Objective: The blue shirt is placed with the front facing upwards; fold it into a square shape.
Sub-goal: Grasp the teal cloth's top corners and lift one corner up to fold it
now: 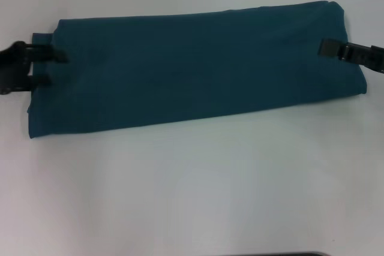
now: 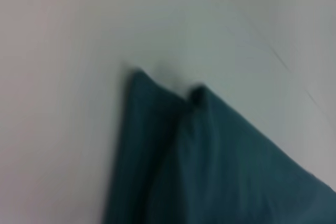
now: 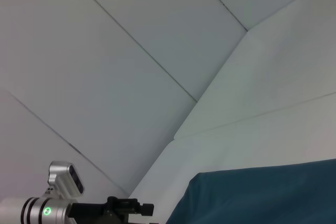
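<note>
**Both tools at the ends of the folded shirt**

The left tool (image 1: 53, 67) sits at the left end of the blue shirt (image 1: 192, 70), its two dark fingers spread apart, one above the other in the head view, with their tips over the edge of the cloth. Whether the fingers touch the fabric cannot be told. The right tool (image 1: 327, 47) reaches in from the opposite side, its tip over the upper right part of the shirt's end; only a single dark bar shows, so I cannot tell whether it is open or closed, but it holds no cloth.

Between the two tools the shirt lies flat on the white table (image 1: 192, 190) as a long, narrow band, folded lengthwise and slightly tilted, its right end higher in the head view. No lettering shows on its upper face. At the left tool's end a lower layer sticks out a little past the upper one. The left wrist view shows a folded corner of the shirt (image 2: 210, 171) against the table. The right wrist view shows one edge of the shirt (image 3: 262, 195), with the left tool (image 3: 131, 208) beyond it.
</note>
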`<state>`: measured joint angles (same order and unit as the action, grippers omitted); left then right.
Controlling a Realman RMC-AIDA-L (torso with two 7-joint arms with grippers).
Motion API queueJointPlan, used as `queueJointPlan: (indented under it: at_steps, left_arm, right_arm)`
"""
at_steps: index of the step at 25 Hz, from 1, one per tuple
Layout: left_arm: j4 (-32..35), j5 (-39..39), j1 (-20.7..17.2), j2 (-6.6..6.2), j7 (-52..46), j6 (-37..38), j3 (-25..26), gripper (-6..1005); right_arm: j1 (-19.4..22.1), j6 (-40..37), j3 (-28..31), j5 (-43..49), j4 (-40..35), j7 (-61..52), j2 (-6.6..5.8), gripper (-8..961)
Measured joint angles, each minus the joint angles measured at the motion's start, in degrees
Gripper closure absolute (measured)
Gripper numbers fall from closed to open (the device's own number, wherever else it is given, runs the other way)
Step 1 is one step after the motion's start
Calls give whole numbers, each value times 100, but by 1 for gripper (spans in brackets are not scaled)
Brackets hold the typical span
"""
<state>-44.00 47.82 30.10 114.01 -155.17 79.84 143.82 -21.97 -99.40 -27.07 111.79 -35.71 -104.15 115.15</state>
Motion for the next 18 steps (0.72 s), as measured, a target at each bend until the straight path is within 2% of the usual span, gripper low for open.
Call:
queueJointPlan:
  at_steps: [5,18]
  left_arm:
    - [-2,-2,-15,99,-6,-16,44,283]
    - [370,-64,27,68,-17,-667,-20,282]
  right_arm:
    - [0,3,7,0,3,-6,-9,11]
    - [0,16,-18,0,3,-89,-4,9]
